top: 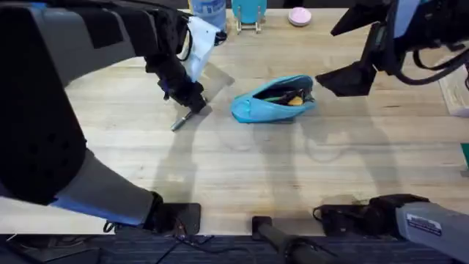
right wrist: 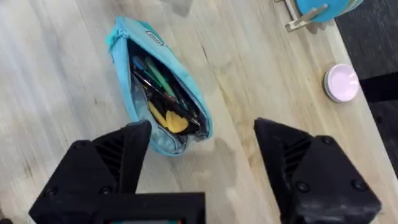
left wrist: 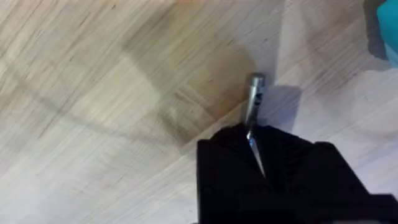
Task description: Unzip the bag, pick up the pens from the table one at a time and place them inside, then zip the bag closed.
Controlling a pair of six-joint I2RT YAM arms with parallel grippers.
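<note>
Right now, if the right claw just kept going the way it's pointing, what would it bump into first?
Probably bare table. The right claw, open, points down just beside the unzipped bag, whose near end lies toward one finger. Depth is unclear, so it might brush the bag.

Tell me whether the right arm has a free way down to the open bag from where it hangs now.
Probably yes. The right gripper hangs open just beside the unzipped bag, with bare table between them. The left gripper, shut on the silvery pen, is on the bag's other side.
</note>
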